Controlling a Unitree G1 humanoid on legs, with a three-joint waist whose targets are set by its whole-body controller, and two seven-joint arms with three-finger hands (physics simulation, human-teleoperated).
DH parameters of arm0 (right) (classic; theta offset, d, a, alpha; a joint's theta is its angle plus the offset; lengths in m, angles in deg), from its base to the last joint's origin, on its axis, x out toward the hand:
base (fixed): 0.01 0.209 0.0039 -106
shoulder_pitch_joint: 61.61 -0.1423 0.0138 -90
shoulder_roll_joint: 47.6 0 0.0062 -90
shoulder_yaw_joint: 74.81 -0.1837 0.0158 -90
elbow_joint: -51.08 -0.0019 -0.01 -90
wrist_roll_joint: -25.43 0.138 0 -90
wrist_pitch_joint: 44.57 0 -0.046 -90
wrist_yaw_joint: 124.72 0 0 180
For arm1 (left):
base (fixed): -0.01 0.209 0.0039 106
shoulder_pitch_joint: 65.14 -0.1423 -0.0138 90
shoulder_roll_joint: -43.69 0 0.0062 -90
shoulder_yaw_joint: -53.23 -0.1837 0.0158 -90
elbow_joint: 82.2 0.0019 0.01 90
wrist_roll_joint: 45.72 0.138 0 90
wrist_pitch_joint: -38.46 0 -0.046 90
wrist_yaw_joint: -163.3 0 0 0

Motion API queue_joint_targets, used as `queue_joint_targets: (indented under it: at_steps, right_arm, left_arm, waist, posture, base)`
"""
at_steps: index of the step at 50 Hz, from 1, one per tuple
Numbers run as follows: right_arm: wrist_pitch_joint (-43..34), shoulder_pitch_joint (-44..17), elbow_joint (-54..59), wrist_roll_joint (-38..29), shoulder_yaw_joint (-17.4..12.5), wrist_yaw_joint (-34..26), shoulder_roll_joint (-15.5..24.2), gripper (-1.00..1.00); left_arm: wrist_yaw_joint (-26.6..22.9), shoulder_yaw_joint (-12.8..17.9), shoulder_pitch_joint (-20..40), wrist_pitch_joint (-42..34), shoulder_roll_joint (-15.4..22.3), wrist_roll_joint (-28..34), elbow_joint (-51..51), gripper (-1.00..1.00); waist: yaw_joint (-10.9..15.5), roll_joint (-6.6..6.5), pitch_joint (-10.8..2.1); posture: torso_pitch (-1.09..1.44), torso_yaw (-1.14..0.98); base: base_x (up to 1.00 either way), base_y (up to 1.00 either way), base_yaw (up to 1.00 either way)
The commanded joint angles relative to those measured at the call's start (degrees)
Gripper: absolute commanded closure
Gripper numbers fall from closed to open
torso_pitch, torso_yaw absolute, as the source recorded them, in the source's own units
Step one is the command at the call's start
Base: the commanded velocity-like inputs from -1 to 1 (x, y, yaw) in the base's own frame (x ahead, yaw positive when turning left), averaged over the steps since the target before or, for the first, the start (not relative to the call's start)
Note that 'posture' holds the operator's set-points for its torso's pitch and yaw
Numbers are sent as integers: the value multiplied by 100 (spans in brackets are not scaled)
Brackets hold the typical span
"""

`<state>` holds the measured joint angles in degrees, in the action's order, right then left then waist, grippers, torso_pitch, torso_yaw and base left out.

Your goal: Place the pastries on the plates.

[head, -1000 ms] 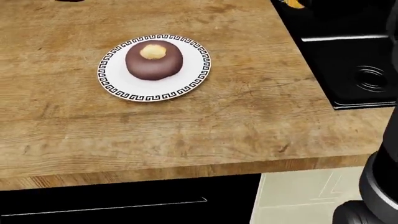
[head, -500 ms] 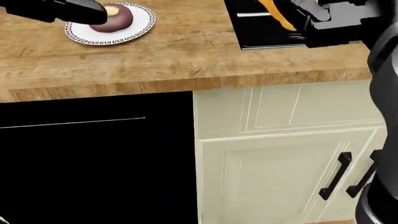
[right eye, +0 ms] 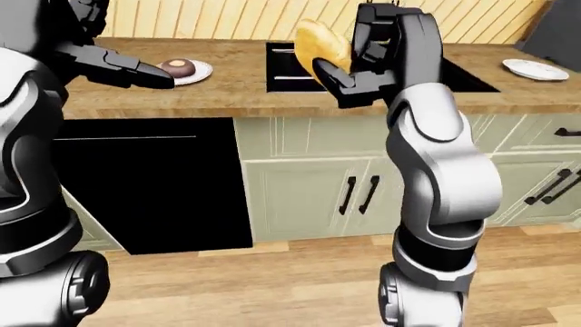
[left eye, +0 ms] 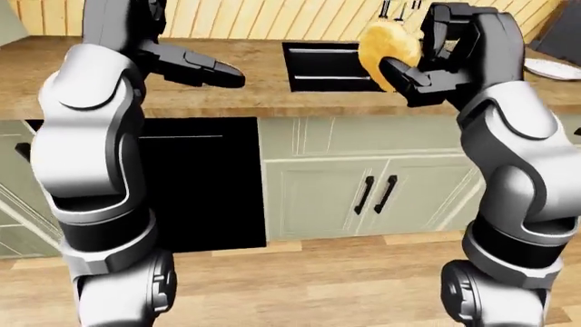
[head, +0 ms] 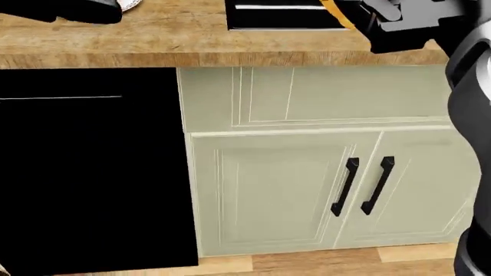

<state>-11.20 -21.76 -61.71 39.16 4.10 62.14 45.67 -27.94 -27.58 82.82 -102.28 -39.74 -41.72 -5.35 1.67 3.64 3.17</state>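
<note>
My right hand is shut on a golden-yellow pastry and holds it raised above the edge of the wooden counter. In the right-eye view a chocolate-glazed pastry lies on a patterned white plate on the counter. My left hand stretches out flat and open just left of that plate, holding nothing. A second white plate, empty, sits far to the right on the counter. The head view catches only the hands at its top edge and a sliver of the yellow pastry.
A black recessed sink or hob is set into the counter behind my right hand. Below are a black appliance front and pale green cabinet doors with black handles. Wooden floor lies underneath.
The head camera has pulled away and tipped down: the counter and the plate with the chocolate pastry slid up to the top edge, and the cabinet fronts now fill the view.
</note>
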Motion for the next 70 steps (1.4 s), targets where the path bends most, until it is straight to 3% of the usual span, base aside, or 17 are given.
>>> queue_joint_targets:
  at_steps: [1,12,13,17,19,21,23,24,25,37,44,47,49,50,60,63,70]
  right_arm:
    - [177,-116,-145,-18,-56,70,15,100]
    - [174,-90,-194,25,-30,84,14,100]
    - [98,-193,-168,53,-48,85,38,100]
    - [208,-45,-203,40,0,74,14,100]
    - [167,-131,-152,39,-16,60,38,100]
    - [229,-9,-230,28,9,63,-4,100]
    - [284,49,-225,4,19,43,-17,100]
    - [128,-160,-172,30,-15,43,35,100]
    - [103,-194,-162,37,-21,45,41,100]
    - [109,-202,-164,9,11,1,37,100]
    - [117,-198,-172,0,27,-6,10,100]
    - [190,-99,-195,-23,35,-28,-22,100]
    - [124,-182,-168,-14,20,-38,0,100]
    - [123,-183,-167,-14,20,-39,0,100]
    - [106,-180,-194,-31,29,-49,-10,100]
    - [105,-180,-196,-33,29,-50,-11,100]
    - [90,-199,-197,-69,45,-70,-32,100]
  left_arm:
    - [-5,44,203,134,75,-36,-95,-100]
    - [-22,19,193,75,86,-30,-173,-100]
    - [-20,17,190,76,83,-24,-172,-100]
    - [-34,10,184,73,68,-20,-185,-100]
    - [-40,14,174,86,76,-8,-179,-100]
    - [-34,21,186,61,73,-6,-185,-100]
    - [-45,11,182,63,76,-1,-202,-100]
    - [-43,19,192,49,71,-5,-210,-100]
    - [-43,19,193,47,71,-5,-211,-100]
    - [-67,1,175,77,64,12,-201,-100]
    - [-86,6,181,50,57,7,-224,-100]
    - [-82,13,179,62,57,12,-201,-100]
    - [-88,13,170,58,54,6,-219,-100]
    - [-88,13,171,59,54,5,-218,-100]
    - [-103,-7,160,61,62,16,-234,-100]
    - [-107,-5,161,60,59,22,-234,-100]
    - [-124,-14,170,57,53,59,-247,-100]
  waist:
    - [40,20,-95]
    - [13,-775,-71]
    - [30,-641,-53]
    - [-72,-707,-224]
    - [-47,-572,-129]
    - [-10,-375,-88]
    - [17,79,-187]
    - [51,178,-228]
    - [2,35,-79]
    - [-48,-701,-75]
    - [-71,-621,-181]
    - [-35,-350,-99]
    - [-40,199,-250]
    - [-69,-8,-180]
    - [-97,-444,-37]
    - [-129,-714,-109]
    - [-90,-627,-199]
  posture:
    - [1,0]
    - [1,0]
    - [1,0]
    - [1,0]
    - [1,0]
    - [1,0]
    - [1,0]
    - [1,0]
    - [1,0]
    - [1,0]
    - [1,0]
    - [1,0]
    - [1,0]
    - [1,0]
    - [1,0]
    - [1,0]
    - [1,0]
  base:
    - [4,-55,0]
    - [4,-54,0]
    - [3,-55,0]
    - [4,-54,0]
    - [4,-54,0]
    - [8,-54,0]
    - [11,-54,0]
    - [14,-54,0]
    - [12,-55,0]
    - [14,-55,0]
    - [14,-55,0]
    - [13,-54,0]
    - [14,-55,0]
    - [14,-55,0]
    - [14,-54,0]
    - [15,-54,0]
    - [16,-53,0]
